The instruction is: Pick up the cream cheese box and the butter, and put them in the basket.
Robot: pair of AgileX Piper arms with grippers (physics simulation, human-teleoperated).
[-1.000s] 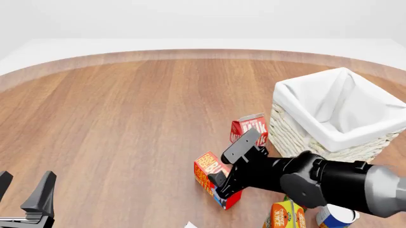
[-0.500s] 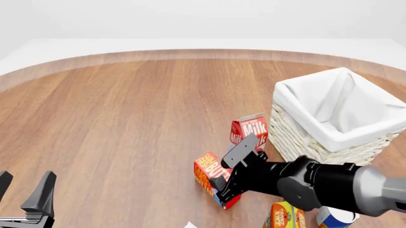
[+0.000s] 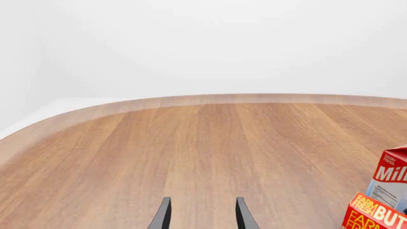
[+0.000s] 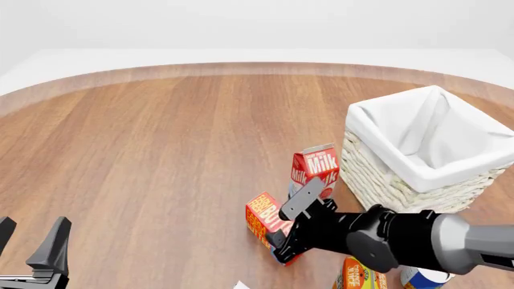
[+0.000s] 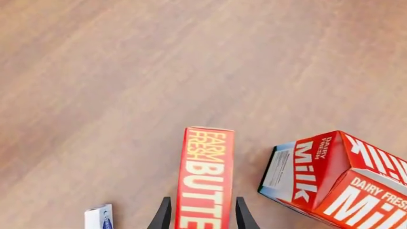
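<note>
The butter point(image 4: 262, 217), a red and orange carton, lies on the wooden table in front of the milk carton. My right gripper point(image 4: 281, 238) is down over its near end and open. In the right wrist view the butter point(image 5: 205, 176) lies between the two fingers point(image 5: 164, 215), with a thin gap on each side. The wicker basket point(image 4: 377, 171) with its white liner stands at the right. My left gripper point(image 4: 30, 233) rests open and empty at the near left, also seen as the left gripper point(image 3: 202, 204). A small white and blue box point(image 5: 98, 218) shows beside the butter; I cannot tell if it is the cream cheese box.
A red and white milk carton point(image 4: 315, 167) stands upright between the butter and the basket, close to my right arm. A yellow and orange box and a can point(image 4: 423, 277) sit at the near right edge. Bare wood spreads to the left and far side.
My right arm has dropped lower, bringing its open fingers down around the near end of the butter. The butter, milk carton and left gripper have stayed put.
</note>
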